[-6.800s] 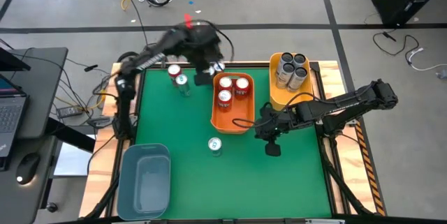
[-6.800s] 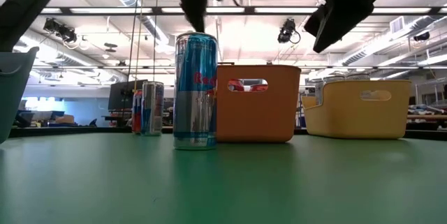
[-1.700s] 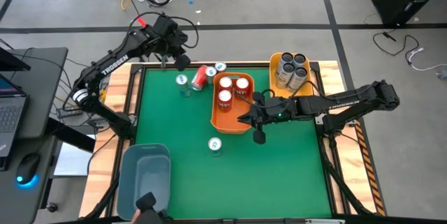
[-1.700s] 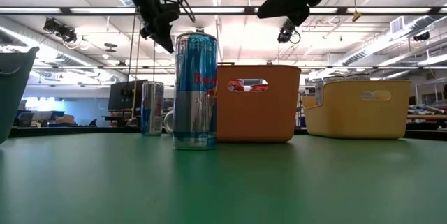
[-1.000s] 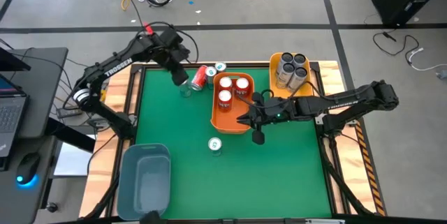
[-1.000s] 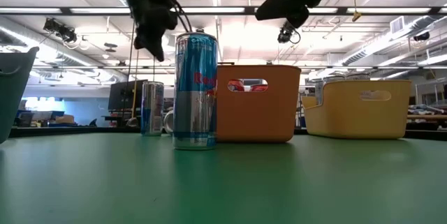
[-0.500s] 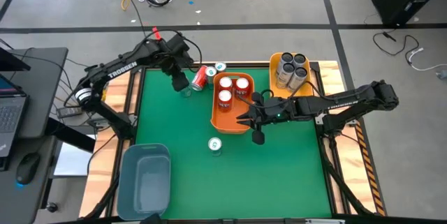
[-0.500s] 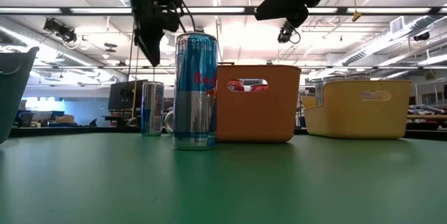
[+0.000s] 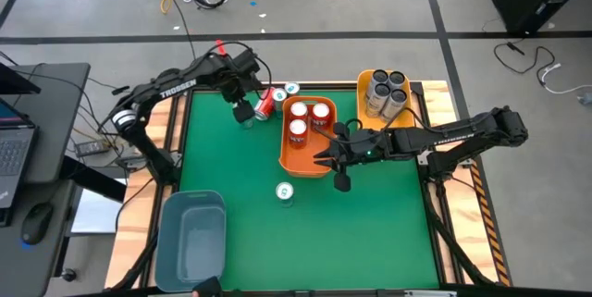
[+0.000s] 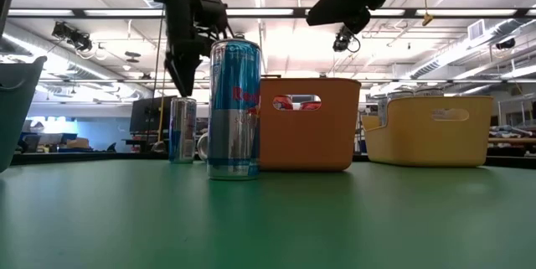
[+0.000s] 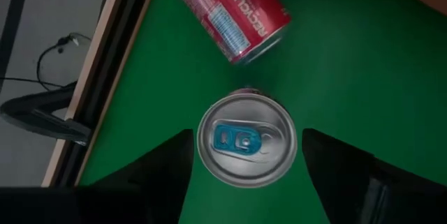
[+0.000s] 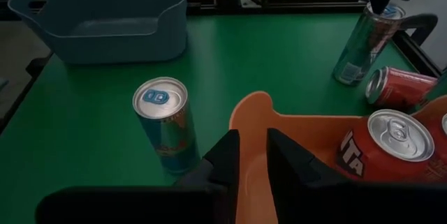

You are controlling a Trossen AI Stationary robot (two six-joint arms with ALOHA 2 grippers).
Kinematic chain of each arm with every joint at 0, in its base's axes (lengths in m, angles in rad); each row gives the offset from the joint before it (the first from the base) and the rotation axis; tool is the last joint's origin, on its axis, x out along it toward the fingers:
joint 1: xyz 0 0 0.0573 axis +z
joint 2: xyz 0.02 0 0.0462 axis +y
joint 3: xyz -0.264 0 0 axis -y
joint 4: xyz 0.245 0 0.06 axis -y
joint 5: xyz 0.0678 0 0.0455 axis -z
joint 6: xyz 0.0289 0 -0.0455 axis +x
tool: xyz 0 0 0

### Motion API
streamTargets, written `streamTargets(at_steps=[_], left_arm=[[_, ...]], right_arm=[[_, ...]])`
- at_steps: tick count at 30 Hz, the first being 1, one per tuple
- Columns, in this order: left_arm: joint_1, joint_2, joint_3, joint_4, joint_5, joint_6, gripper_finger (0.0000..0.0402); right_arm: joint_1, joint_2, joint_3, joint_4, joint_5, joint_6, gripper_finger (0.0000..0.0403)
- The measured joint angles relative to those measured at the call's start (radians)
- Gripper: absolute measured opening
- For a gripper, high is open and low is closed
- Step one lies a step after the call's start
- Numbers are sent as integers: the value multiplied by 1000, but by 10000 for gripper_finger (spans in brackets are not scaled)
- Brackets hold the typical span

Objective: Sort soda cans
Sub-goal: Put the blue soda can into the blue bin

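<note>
An upright teal-blue soda can [image 11: 246, 144] stands on its base at the far left of the green table [image 9: 222, 158]. My left gripper [image 11: 244, 139] hangs open over it, pointing down, one finger on either side of its top and clear of it. A red can [image 9: 265, 103] lies on its side just beside it. Another teal can [image 9: 284, 192] stands near the table's middle, and two more [image 9: 291, 88] at the far edge. My right gripper [image 12: 253, 144], fingers a narrow gap apart and holding nothing, hovers above the orange bin's near rim [image 12: 253, 109].
The orange bin [image 9: 289, 149] holds three red cans. Behind it on the right, the yellow bin [image 9: 363, 126] holds several dark cans. A blue bin [image 9: 191, 237] stands at the near left corner. A teal can stands between the blue bin and the orange one.
My left gripper has swung a little toward the table's left edge and come down over the upright teal can at the far left. The red can that stood beside it now lies on its side, and my right arm has risen and shifted a little.
</note>
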Motion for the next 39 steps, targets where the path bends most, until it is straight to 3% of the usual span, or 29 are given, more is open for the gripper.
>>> streamTargets(at_steps=[12, 39], left_arm=[[24, 47, 0, 2, -61, 2, 272], [-13, 69, 26, -66, -79, 21, 270]], right_arm=[[0, 0, -6, 1, -5, -2, 61], [0, 0, -35, 8, -3, -3, 61]])
